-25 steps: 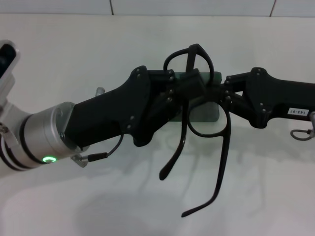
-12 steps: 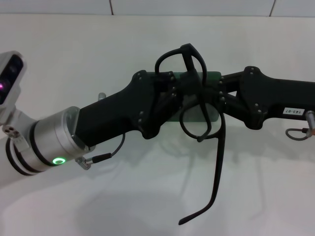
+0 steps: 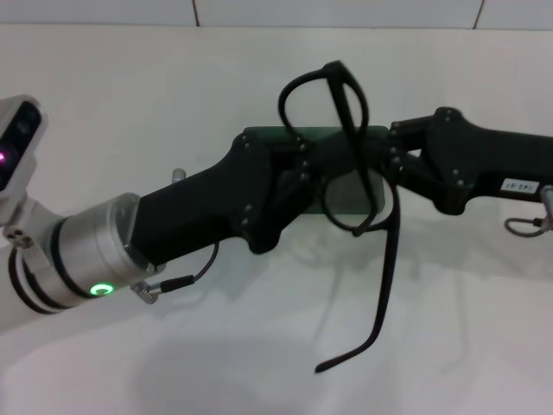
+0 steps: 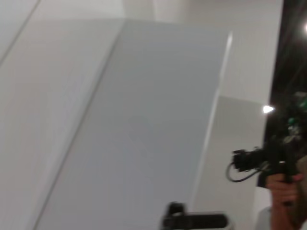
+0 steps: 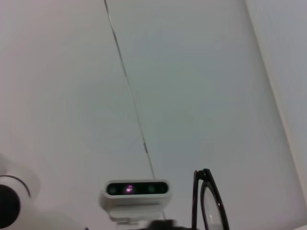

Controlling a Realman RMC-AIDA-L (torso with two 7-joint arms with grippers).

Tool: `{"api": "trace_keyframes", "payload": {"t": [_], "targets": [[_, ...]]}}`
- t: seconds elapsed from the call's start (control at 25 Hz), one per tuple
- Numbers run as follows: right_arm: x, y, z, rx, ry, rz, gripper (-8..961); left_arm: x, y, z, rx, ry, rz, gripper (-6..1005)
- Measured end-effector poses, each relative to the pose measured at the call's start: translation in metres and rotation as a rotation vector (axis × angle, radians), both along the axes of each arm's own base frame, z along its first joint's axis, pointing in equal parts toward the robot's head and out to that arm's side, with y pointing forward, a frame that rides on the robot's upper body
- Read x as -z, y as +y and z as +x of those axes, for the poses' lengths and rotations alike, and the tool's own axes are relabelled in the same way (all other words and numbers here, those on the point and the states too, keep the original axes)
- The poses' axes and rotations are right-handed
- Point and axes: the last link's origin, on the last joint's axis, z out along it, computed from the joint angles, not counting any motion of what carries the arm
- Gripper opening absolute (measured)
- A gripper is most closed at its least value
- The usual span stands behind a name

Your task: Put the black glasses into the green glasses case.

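Note:
The black glasses [image 3: 353, 121] hang in the air between my two grippers, lenses stacked one above the other. One long temple arm [image 3: 389, 268] hangs down toward the table. The green glasses case [image 3: 266, 135] lies closed on the table behind and under them, mostly hidden by the grippers. My right gripper [image 3: 390, 164] comes in from the right and is shut on the glasses' frame. My left gripper [image 3: 307, 169] comes in from the left, right beside the frame. The glasses' rim also shows in the right wrist view [image 5: 195, 199].
The white table [image 3: 216, 346] spreads in front, with a tiled wall behind it. The left arm's wrist camera [image 3: 15, 138] sits at the far left and also shows in the right wrist view [image 5: 136, 189]. The left wrist view shows walls and a person [image 4: 283, 167] far off.
The glasses have turned and risen a little. The second hanging temple arm seen a second ago now crosses in front of the lenses. The left gripper has drawn back slightly to the left.

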Motion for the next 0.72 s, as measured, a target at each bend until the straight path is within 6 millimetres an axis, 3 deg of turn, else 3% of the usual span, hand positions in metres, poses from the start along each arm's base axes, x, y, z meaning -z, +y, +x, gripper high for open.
{"api": "trace_keyframes", "payload": {"t": [0.2,0.48,0.6,0.72], "targets": [[-0.020,0.001,0.008,0.011,0.049,0.047,52,-0.007,-0.008,-0.001,0.037,-0.035,-0.004,37],[-0.084,-0.011,0.005,-0.089,0.360,0.222,52,0.002,-0.020,-0.006,0.056,0.008,-0.057,37],[-0.084,0.000,-0.007,-0.119,0.379,0.269,53,0.010,-0.025,0.001,0.124,0.035,-0.101,37],[-0.060,0.016,-0.022,-0.139,0.353,0.273,53,0.014,-0.027,0.007,0.178,0.045,-0.118,37]]}}
